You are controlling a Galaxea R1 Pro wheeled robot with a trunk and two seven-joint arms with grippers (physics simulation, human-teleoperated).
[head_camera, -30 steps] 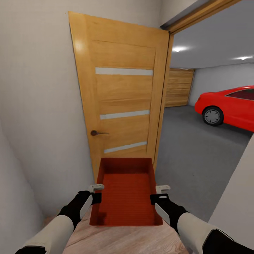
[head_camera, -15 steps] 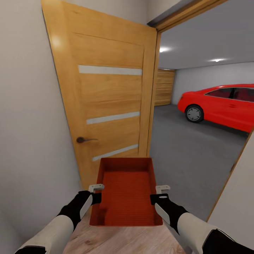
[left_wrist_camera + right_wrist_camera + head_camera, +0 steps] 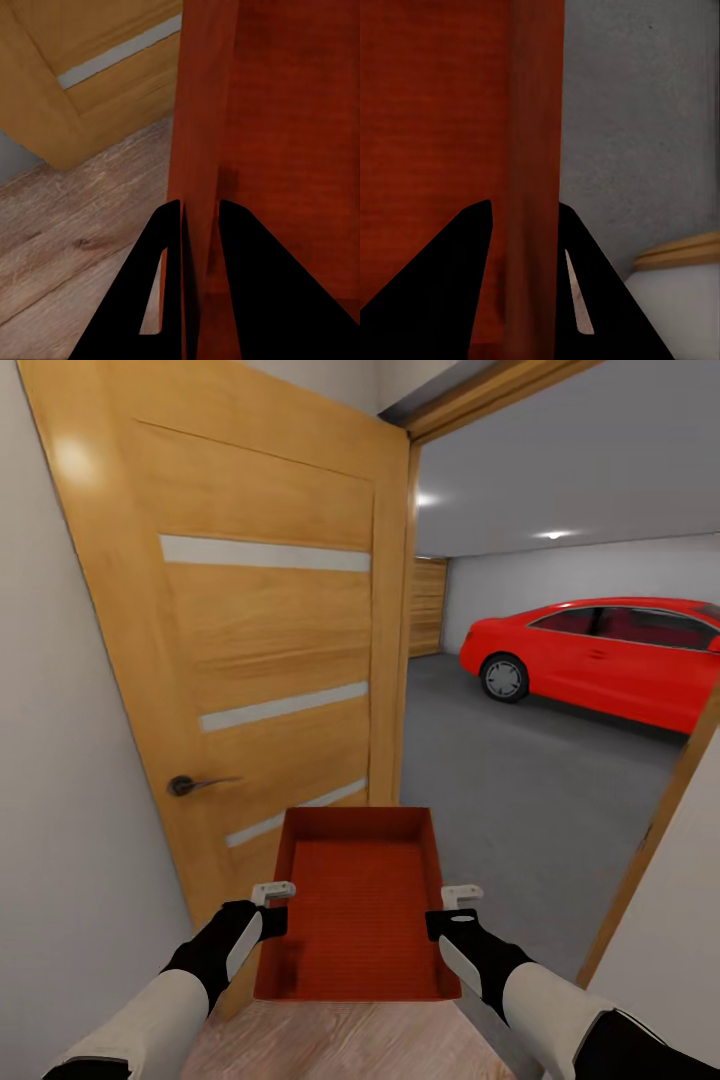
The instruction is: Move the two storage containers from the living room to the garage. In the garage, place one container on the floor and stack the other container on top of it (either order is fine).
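Note:
I hold one orange-red storage container (image 3: pixel 358 905) level in front of me, just inside a doorway. My left gripper (image 3: pixel 272 908) is shut on its left wall (image 3: pixel 199 150), black fingers either side of the thin wall. The right gripper (image 3: pixel 448 910) is shut on the right wall (image 3: pixel 536 150) the same way. The bin is empty. Through the doorway lies the garage with its dark grey floor (image 3: pixel 520 780) and pale walls. Light wood plank flooring (image 3: pixel 67 240) is under the bin.
An open wooden door (image 3: pixel 260 650) with a dark handle (image 3: pixel 185 784) stands close on my left. The door frame's right jamb (image 3: pixel 650 850) rises at the right. A red car (image 3: pixel 610 655) is parked at the garage's far right, and a wooden plank door (image 3: pixel 427 605) is at the back.
The whole view has shifted: the door and car slid left and the door grew larger as I moved toward the doorway. Container and both grippers keep the same hold.

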